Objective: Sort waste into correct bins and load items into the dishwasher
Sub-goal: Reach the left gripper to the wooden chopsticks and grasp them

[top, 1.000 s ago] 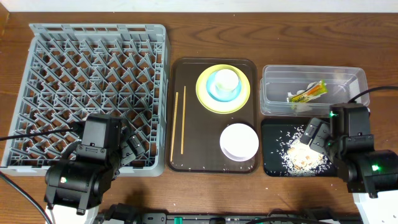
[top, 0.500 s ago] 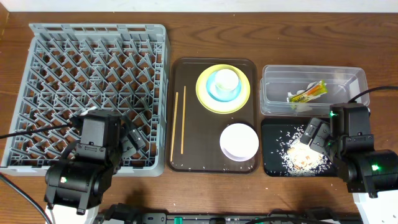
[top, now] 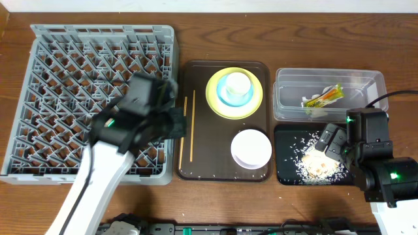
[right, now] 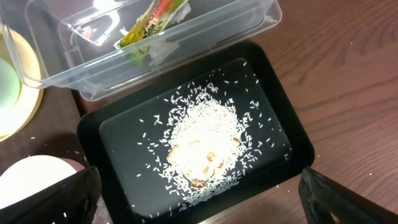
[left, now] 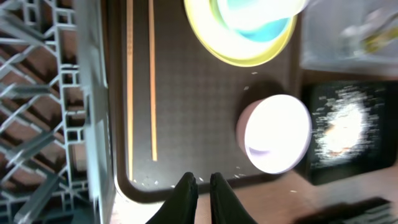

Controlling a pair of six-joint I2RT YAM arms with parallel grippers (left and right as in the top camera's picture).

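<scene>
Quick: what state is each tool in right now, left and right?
Left tool: closed, holding nothing.
Right tool: open, holding nothing, above the black tray.

No word, number or brand could be read in any of the views. The green-and-yellow wrapper (right: 152,22) lying in the clear tub (right: 239,17), at the top of the right wrist view and at the right of the overhead view, carried some printing. It was too small and blurred for a whole word to be made out.
</scene>
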